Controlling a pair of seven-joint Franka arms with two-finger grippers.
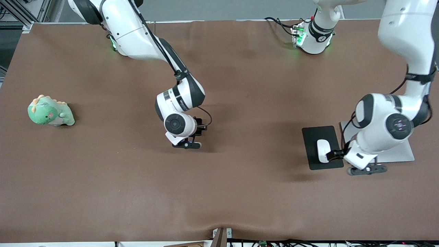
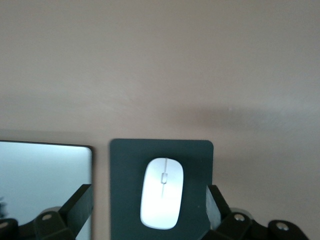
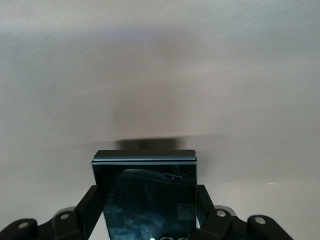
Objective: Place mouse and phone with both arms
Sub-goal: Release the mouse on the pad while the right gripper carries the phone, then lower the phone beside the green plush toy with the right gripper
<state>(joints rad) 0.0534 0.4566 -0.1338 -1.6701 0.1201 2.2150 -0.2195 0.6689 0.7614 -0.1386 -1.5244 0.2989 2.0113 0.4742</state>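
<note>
1. From the front camera we see the white mouse [image 1: 322, 151] lying on the dark pad [image 1: 313, 137] toward the left arm's end of the table, with a pale grey slab [image 1: 399, 152] just beside the pad. The left gripper [image 1: 367, 168] hangs high over the pad's edge, beside the mouse and not holding it. We judge the mouse half of the task done. The right gripper [image 1: 187, 144] sits low over the bare brown table [image 1: 240, 192] near the middle. A green plush dinosaur [image 1: 50, 111] lies well apart, toward the right arm's end.

2. In the left wrist view we see the mouse [image 2: 162, 192] resting free on the pad [image 2: 195, 155], between the spread fingers [image 2: 75, 205] of the left gripper [image 2: 150, 212], which touch nothing. The grey slab [image 2: 45, 175] lies just beside the pad.

3. In the right wrist view we see the black phone [image 3: 145, 192] pinched between the fingers [image 3: 90, 205] of the right gripper [image 3: 145, 210], its upper edge clear of the table [image 3: 160, 75] and throwing a shadow there. We judge the phone half still to do: it is carried, not set down.

4. What we cannot make out: in the front view the right arm's wrist hides the phone, so its height over the table is unclear. The phone's lower end is cut off in the right wrist view. Where the phone should go, we cannot tell.
</note>
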